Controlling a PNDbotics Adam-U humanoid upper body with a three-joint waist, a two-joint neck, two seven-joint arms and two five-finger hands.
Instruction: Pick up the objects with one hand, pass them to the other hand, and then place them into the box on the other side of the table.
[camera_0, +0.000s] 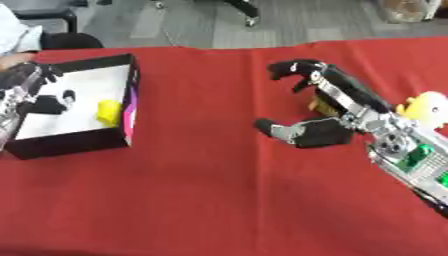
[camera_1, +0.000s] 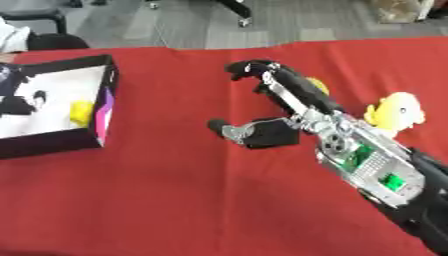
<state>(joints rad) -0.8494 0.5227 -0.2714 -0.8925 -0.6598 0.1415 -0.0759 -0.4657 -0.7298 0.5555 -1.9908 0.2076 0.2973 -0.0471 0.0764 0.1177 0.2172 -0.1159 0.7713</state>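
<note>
Hovering over the red cloth, the black right hand (camera_0: 319, 107), fingers released, has the yellow plush toy (camera_0: 426, 109) at three o'clock, just beside its wrist.

Both views look steeply down from the robot's head onto the red cloth-covered table (camera_0: 201, 200), grey floor along the top edge. They share the black white-floored cardboard box (camera_0: 83, 142) at left; the right eye view sits everything further left.

Right hand (camera_0: 324, 117): extended over mid-table, palm facing left, fingers (camera_0: 293, 67) and thumb spread apart. Left hand (camera_0: 22, 92): at left edge, finger state unclear.
</note>
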